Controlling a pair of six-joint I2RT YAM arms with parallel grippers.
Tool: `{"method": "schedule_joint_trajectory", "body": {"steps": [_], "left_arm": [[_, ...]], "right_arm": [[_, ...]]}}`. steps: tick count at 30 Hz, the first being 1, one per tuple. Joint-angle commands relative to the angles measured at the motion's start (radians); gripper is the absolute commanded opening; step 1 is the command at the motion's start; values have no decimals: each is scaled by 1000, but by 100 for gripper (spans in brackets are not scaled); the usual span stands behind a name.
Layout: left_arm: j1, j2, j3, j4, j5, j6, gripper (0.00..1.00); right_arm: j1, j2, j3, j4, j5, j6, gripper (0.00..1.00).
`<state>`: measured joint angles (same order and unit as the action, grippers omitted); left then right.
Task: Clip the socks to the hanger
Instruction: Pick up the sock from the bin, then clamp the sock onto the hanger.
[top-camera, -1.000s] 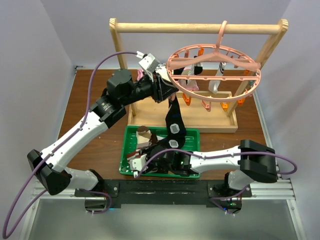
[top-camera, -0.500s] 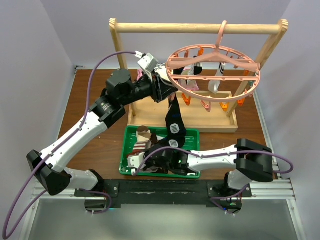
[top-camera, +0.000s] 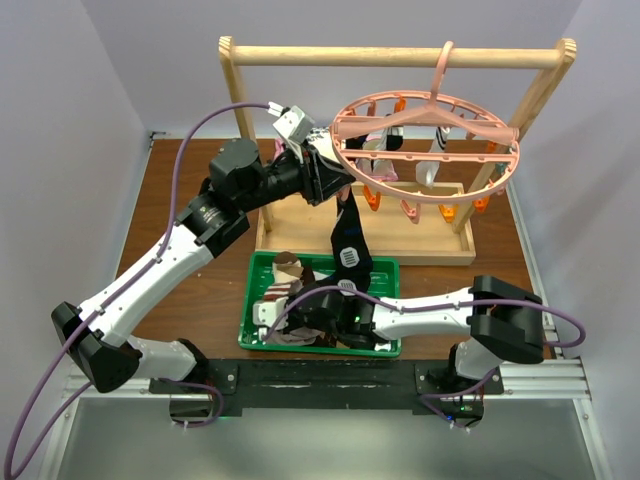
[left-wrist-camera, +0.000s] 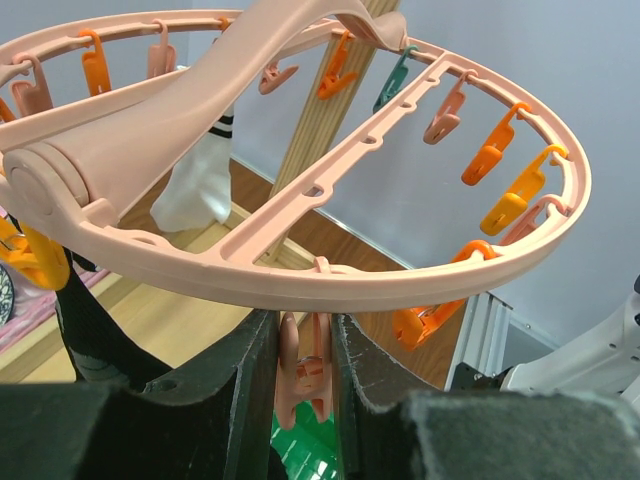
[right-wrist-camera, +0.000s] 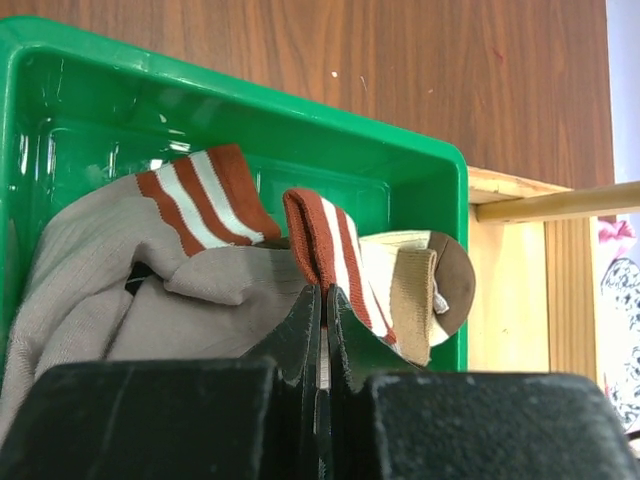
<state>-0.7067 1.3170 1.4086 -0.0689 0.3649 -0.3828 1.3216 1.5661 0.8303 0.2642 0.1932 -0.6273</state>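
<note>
In the green tray (right-wrist-camera: 440, 190), two striped socks (right-wrist-camera: 205, 200), one pinched.

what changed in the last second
The right gripper slid left along the green tray and shut on the cuff of the brown striped sock. The left gripper stayed clamped on a pink clip on the hanger; the hanger, the rack and the hanging black sock did not move.

The right end effector (right-wrist-camera: 322, 300) hides part of the striped sock (right-wrist-camera: 190, 290); the green tray (right-wrist-camera: 100, 90) is cropped left.
</note>
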Motion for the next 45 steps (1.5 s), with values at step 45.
{"method": "schedule_joint_trajectory", "body": {"steps": [45], "left_arm": [[7, -48, -42, 93, 160, 84, 0]], "right_arm": [[-114, -663, 64, -2, 603, 336, 0]]}}
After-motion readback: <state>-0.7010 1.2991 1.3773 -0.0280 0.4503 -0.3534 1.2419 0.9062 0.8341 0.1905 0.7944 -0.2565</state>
